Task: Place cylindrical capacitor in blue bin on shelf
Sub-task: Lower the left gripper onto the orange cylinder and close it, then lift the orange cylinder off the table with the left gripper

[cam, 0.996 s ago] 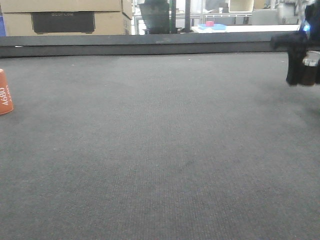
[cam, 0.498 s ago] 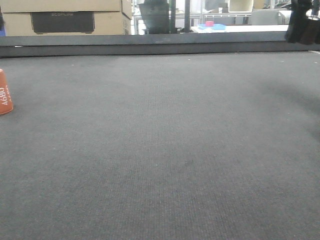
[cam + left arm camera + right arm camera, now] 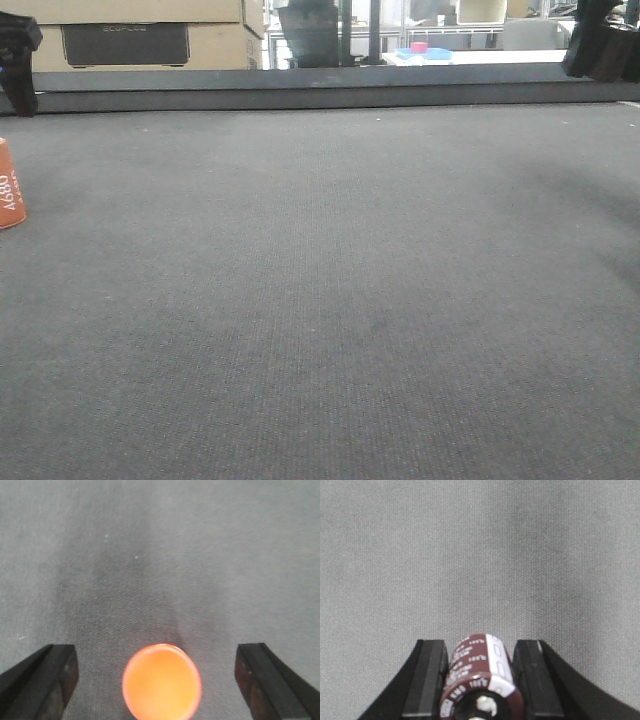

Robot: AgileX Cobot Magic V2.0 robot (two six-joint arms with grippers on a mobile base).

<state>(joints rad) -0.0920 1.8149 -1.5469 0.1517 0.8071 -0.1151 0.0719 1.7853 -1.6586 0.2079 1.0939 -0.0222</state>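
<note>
The cylindrical capacitor, dark brown with white print and a white stripe, is clamped between the black fingers of my right gripper, high above the grey mat. In the front view that right gripper hangs at the top right corner. My left gripper stands open, its fingers wide on either side of a round orange object below it, touching nothing. The front view shows the left gripper at the top left, above the orange object marked 4680. Neither the shelf nor the blue bin can be made out.
A grey mat covers the table up to a dark raised back edge. Behind it stand cardboard boxes and, far back, a white table carrying a flat blue thing with a pink piece.
The right gripper has risen with the capacitor from just above the mat to the top right corner. The left gripper has come into view at the top left.
</note>
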